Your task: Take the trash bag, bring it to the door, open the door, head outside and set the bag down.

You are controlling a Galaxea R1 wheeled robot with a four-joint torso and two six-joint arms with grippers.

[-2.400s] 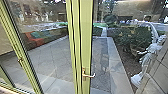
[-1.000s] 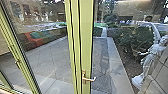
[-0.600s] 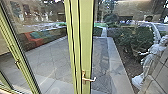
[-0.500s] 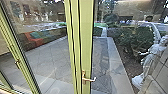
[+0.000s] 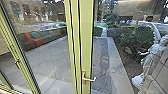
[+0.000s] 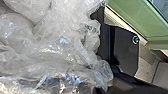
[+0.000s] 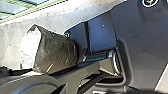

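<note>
On this side of the door (image 5: 86, 37), I log the clear trash bag (image 6: 55, 47); paving (image 5: 47, 56) beyond the door. Either gripper's state: I cannot tell.

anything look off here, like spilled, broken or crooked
Nothing stands out as spilled, broken or crooked. The door handle sits on its green frame, and the trash bag in the left wrist view is crumpled, as thin plastic usually is.
</note>
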